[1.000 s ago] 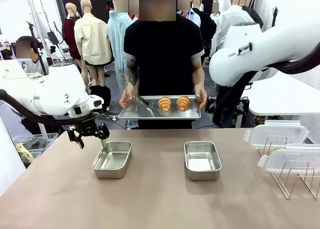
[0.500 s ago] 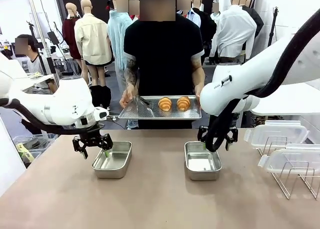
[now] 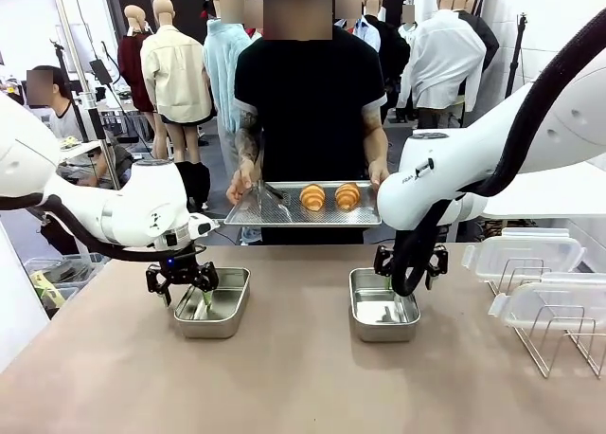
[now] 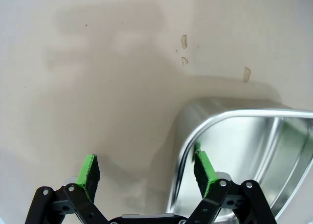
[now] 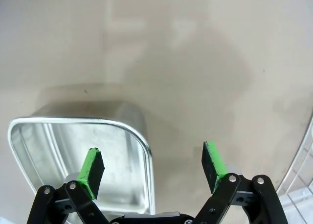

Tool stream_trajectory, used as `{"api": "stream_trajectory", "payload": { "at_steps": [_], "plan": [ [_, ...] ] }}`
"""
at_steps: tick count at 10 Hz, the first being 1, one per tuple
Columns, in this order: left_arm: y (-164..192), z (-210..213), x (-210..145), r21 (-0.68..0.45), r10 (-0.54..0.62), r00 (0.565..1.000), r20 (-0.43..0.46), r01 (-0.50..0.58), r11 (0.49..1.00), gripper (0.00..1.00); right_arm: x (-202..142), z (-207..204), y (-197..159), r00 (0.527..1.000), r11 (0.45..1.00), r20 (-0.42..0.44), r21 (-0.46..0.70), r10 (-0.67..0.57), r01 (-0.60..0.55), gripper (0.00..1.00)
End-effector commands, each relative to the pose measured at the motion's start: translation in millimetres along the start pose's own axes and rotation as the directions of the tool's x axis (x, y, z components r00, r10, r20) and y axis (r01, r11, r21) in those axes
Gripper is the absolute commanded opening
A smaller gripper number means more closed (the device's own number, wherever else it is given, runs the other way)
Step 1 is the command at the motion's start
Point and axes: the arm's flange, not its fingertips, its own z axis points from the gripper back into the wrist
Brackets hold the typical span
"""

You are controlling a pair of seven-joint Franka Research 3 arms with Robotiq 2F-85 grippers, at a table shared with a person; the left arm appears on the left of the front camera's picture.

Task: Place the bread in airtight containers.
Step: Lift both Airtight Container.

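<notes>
Barely starting: straddling walls of the empty left tin (image 3: 225, 309) and right tin (image 3: 377, 316), this side of the tray (image 3: 312, 220), with left gripper (image 3: 192, 298) and right gripper (image 3: 409, 284) spread apart, leaving both rolls (image 3: 311, 198) on it.

Two golden-brown, glossy, ridged croissant rolls lie side by side, one (image 3: 311, 197) beside the other (image 3: 347, 196), well beyond both grippers and higher up. Two small rectangular stainless-steel tins stand upright, lidless and empty. The left tin (image 3: 213, 301) has its rolled rim between the left gripper's (image 4: 146, 170) spread fingers. The right tin (image 3: 383, 304) sits likewise under the right gripper (image 5: 154, 168), seemingly untouched.
</notes>
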Motion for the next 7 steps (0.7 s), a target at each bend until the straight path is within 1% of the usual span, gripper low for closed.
{"api": "stream_trajectory", "payload": {
  "at_steps": [1,2,3,5,6,7],
  "plan": [
    [-4.1,0.1,1.4,0.045,0.006,1.0,0.009,-0.006,0.999,0.97,6.8,-5.2,5.8,0.999,1.0,0.038,0.001,0.013,-0.013,0.97],
    [-9.8,4.2,-3.1,0.037,-0.004,0.999,0.044,0.002,0.999,0.77,6.5,-1.3,1.5,0.999,1.0,0.037,-0.006,0.013,-0.012,0.77],
    [-13.1,7.4,-8.9,0.028,-0.018,0.998,0.06,0.017,0.999,0.57,3.8,-1.8,1.4,0.999,1.0,0.031,-0.003,0.011,-0.011,0.57],
    [-13.4,14.8,-15.1,0.037,-0.028,0.998,0.065,0.026,0.999,0.17,7.5,-3.6,5.8,1.0,1.0,0.021,0.001,0.013,-0.013,0.18],
    [-16.7,15.2,-16.8,0.043,-0.027,0.997,0.075,0.024,0.999,0.0,6.4,-2.1,2.8,1.0,1.0,0.016,0.004,0.014,-0.015,0.0],
    [-16.7,15.8,-19.4,0.037,-0.025,0.996,0.08,0.022,0.999,0.0,7.4,-2.8,2.9,1.0,1.0,0.003,0.017,0.019,-0.019,0.0]
  ]
}}
